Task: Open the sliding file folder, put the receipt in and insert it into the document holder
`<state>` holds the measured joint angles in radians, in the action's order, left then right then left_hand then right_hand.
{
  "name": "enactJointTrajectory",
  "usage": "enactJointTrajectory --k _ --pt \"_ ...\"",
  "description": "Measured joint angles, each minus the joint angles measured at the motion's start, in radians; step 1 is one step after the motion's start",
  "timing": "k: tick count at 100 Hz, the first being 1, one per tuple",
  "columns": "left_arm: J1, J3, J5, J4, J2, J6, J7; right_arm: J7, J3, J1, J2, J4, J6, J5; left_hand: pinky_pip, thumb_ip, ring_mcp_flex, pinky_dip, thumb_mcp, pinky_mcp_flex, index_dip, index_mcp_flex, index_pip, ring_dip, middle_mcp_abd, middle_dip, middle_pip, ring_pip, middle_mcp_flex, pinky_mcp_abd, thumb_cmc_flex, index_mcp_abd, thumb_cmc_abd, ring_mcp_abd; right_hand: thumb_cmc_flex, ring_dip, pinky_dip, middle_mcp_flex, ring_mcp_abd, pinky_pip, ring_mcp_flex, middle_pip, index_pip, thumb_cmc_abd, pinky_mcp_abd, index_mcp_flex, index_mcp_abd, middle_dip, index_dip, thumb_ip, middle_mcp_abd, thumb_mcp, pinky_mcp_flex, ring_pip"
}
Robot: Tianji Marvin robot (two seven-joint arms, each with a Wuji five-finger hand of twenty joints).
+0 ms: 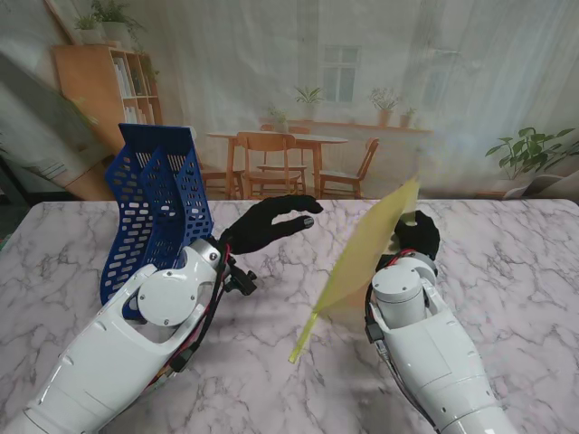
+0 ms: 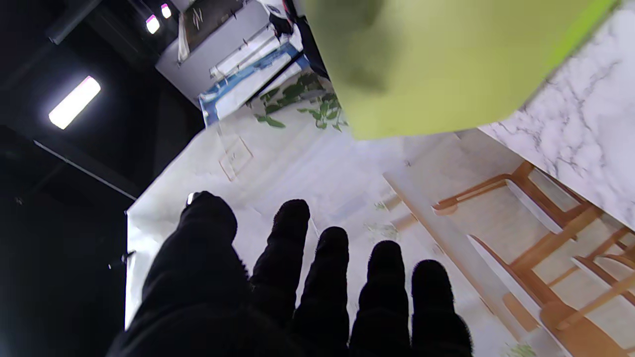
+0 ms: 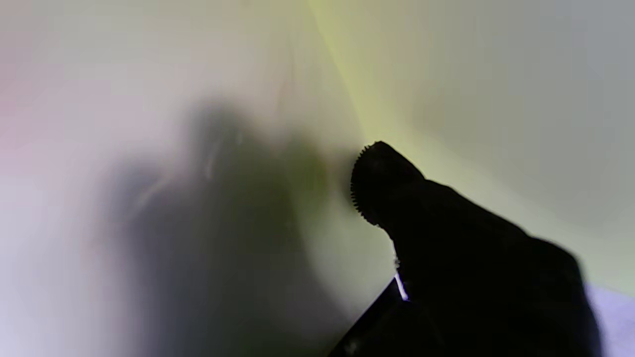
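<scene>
Folder point(image 1: 366, 258) in right hand point(image 1: 418, 237); left hand point(image 1: 270, 223) spread, empty

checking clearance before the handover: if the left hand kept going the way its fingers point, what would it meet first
Probably the yellow folder held up by the right hand; the left hand points toward it across open space, though depth is unclear.

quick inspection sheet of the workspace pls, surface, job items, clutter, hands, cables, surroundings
surface: white marble table, bare where visible
job's things: yellow folder lifted off the table, tilted; blue mesh document holder at far left; receipt not seen
clutter: nothing seen
hands: right hand shut on the folder; left hand open, fingers spread, holding nothing
cables: red and black wires at the left wrist
surroundings: printed dining-room backdrop
</scene>
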<state>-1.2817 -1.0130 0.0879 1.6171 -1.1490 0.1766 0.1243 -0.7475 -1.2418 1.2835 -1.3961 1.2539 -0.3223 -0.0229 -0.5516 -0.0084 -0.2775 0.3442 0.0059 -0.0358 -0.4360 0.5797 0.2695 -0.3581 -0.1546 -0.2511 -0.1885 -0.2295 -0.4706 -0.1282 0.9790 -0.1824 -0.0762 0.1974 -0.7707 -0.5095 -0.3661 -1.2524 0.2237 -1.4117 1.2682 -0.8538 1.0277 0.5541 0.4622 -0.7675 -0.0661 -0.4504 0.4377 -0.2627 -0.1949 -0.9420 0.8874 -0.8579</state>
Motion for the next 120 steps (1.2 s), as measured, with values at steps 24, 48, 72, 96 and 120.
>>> enactJointTrajectory --k 24,48,72,96,120 --pt "0.114 0.106 0.056 -0.041 0.028 0.092 0.086 -0.006 0.038 0.005 -0.016 -0.014 -0.028 -0.032 0.201 0.0 0.029 -0.01 -0.003 -0.003 0.0 -0.004 -0.024 0.025 0.064 0.015 0.028 0.054 0.06 0.069 -0.139 0.044 0.001 -0.061 0.0 0.003 0.01 0.0 0.005 0.0 0.0 0.0 0.002 0.0 0.01 0.0 -0.009 0.002 -0.001 0.0 -0.004 -0.005 0.0 0.0" --pt "0.217 0.22 0.056 -0.098 0.028 0.077 0.115 0.009 0.06 0.028 -0.02 0.01 -0.052 -0.039 0.254 0.001 0.066 -0.011 -0.015 -0.003 0.0 -0.026 -0.047 0.039 0.099 0.027 0.041 0.075 0.097 0.089 -0.232 0.054 0.001 -0.092 0.0 0.004 0.011 0.0 0.007 0.0 0.0 0.0 0.002 0.0 0.011 0.0 -0.01 0.005 -0.005 0.0 -0.004 -0.006 0.0 0.0" --pt "0.312 0.327 0.079 -0.187 0.009 0.054 0.128 0.023 0.068 0.046 -0.02 0.03 -0.057 -0.042 0.279 0.001 0.071 -0.011 -0.015 -0.003 -0.002 -0.031 -0.05 0.041 0.111 0.028 0.044 0.09 0.122 0.09 -0.245 0.059 0.014 -0.104 0.0 0.013 0.014 0.0 0.008 -0.001 0.0 0.0 0.002 0.0 0.011 0.0 -0.011 0.012 -0.005 0.0 -0.006 -0.013 0.0 0.0" --pt "0.393 0.424 0.086 -0.268 -0.004 0.051 0.172 0.031 0.069 0.059 -0.019 0.047 -0.058 -0.048 0.377 0.001 0.142 0.015 -0.013 -0.005 0.037 -0.199 -0.15 0.061 0.137 0.054 0.085 0.131 0.256 0.115 -0.198 0.12 -0.02 -0.122 0.0 0.013 0.023 0.0 0.009 -0.002 0.0 0.0 0.002 0.0 0.011 0.0 -0.011 0.012 -0.006 0.0 -0.006 -0.014 0.0 0.0" --pt "0.439 0.46 0.115 -0.293 -0.005 0.07 0.207 0.058 0.071 0.069 -0.013 0.065 -0.067 -0.045 0.435 0.124 0.193 0.026 0.243 -0.003 0.075 -0.247 -0.177 0.085 0.134 0.114 0.178 0.148 0.318 0.126 -0.019 0.198 -0.072 -0.132 0.0 0.014 0.024 0.0 0.009 -0.002 0.0 0.0 0.002 0.0 0.011 0.0 -0.011 0.012 -0.006 0.0 -0.006 -0.014 -0.001 0.0"
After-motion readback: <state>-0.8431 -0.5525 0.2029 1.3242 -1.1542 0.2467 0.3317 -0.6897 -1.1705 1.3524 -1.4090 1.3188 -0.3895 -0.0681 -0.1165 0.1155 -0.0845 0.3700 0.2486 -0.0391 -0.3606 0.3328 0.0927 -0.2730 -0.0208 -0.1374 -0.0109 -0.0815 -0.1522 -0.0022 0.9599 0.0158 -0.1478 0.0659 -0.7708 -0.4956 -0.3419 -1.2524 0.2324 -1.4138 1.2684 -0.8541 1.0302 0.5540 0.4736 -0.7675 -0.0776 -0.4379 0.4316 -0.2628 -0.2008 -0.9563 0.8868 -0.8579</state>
